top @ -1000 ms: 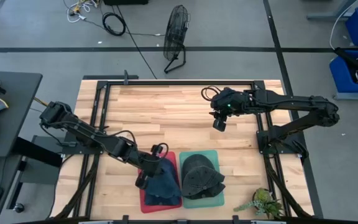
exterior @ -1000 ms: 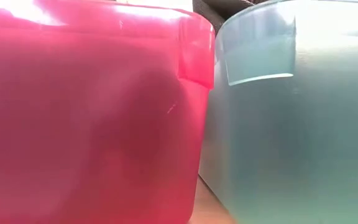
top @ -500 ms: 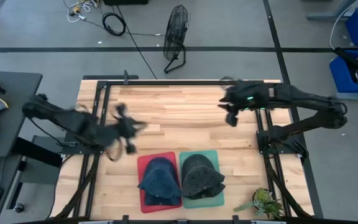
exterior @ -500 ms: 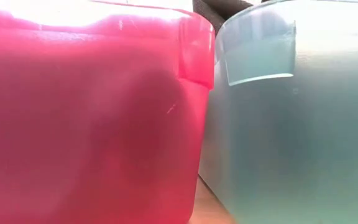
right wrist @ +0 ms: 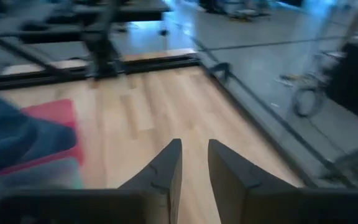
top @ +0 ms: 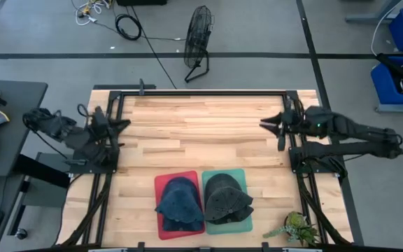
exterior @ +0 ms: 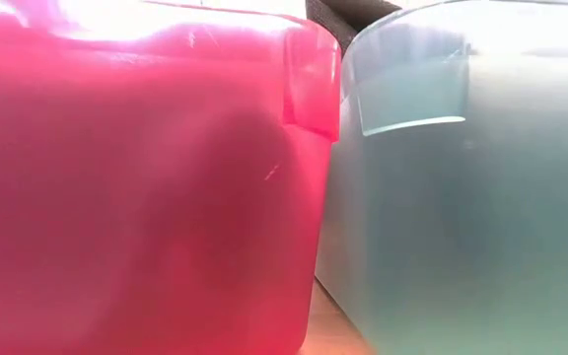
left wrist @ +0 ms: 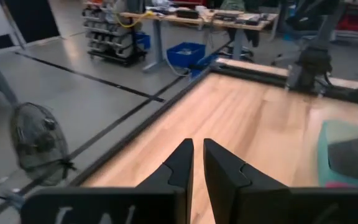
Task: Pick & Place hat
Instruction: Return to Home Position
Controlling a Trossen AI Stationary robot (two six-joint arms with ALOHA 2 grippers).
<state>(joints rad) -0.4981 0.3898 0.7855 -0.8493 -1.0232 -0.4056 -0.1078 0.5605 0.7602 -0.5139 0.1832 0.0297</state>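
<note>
A blue hat (top: 179,203) lies in a red bin (top: 161,183) at the table's near edge. A dark grey hat (top: 226,197) lies in a green bin (top: 238,175) beside it. The low view shows mostly the red bin's wall (exterior: 136,197) and the green bin's wall (exterior: 461,227). My left gripper (top: 115,124) is drawn back at the table's left edge, level, empty, its fingers (left wrist: 182,163) nearly together. My right gripper (top: 266,124) is near the right edge, level and empty, with only a narrow gap between its fingers (right wrist: 169,163). The right wrist view shows the blue hat (right wrist: 17,134).
A small potted plant (top: 296,227) stands at the table's near right corner. Black frame rails (top: 201,92) run along the far, left and right sides. Bare wood (top: 201,133) lies between the two grippers. A fan (top: 198,31) stands on the floor beyond the table.
My left gripper has come away from the blue hat in the red bin and swung up and back to the table's left edge. My right gripper has drawn back toward the right edge. Both hats have stayed in their bins.
</note>
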